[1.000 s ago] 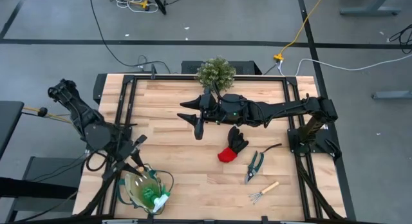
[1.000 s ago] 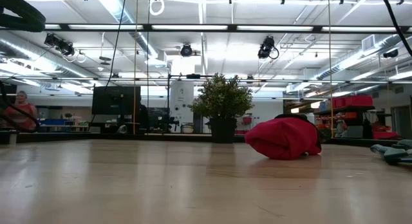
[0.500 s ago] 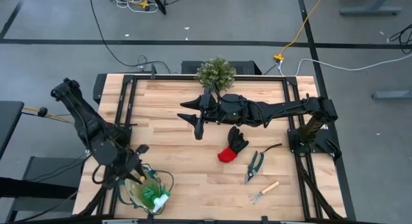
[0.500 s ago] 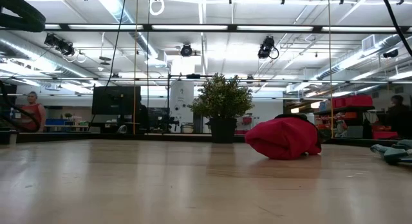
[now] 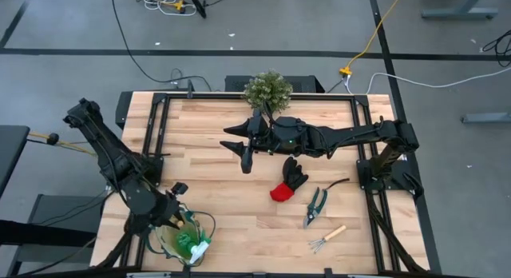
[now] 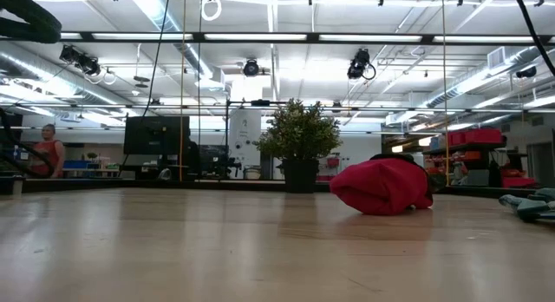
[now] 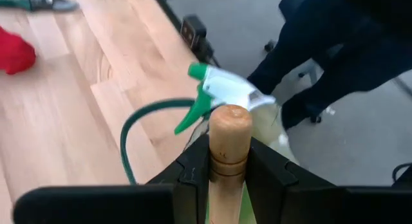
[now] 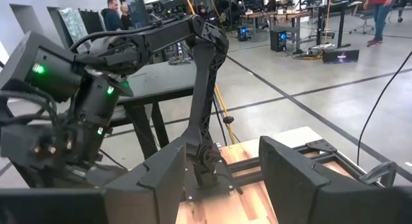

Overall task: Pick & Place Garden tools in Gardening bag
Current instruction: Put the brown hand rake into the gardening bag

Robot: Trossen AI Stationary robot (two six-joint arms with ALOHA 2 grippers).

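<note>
While left end effector [image 7: 228, 161] nears bag [image 5: 185, 238], rake [image 7: 229, 143] gripped

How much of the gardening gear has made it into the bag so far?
The spray bottle already sits in the gardening bag. The left gripper, over the bag, has its jaws shut on a wooden-handled rake. Still on the table: the glove, the shears and another rake. The right gripper waits open.
</note>
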